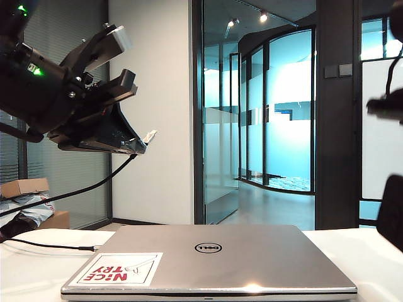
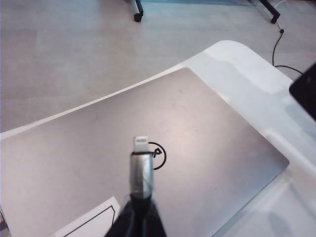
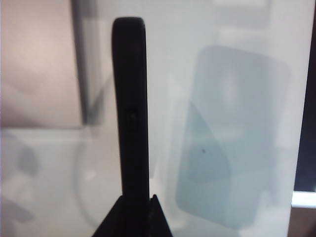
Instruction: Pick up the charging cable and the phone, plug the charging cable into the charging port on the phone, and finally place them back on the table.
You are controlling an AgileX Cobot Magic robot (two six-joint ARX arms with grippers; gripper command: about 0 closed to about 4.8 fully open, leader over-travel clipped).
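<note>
Glass-walled office behind; white desk [image 1: 38, 251] carries a silver laptop [image 1: 214, 261]. Exterior: left gripper [image 1: 129, 141] raised, upper left, charging cable [image 1: 75, 189] trailing limp. Left wrist: fingers [image 2: 118, 227] clamped on its stiff silvery plug [image 2: 141, 165], best held there. Right wrist: right gripper [image 3: 134, 217] pinches the phone [image 3: 131, 98] edge-on; smooth, likely slippery

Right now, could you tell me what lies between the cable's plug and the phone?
Only open air above the closed laptop: in the exterior view, the left gripper holds the charging cable, while the phone sits at the right edge.
</note>
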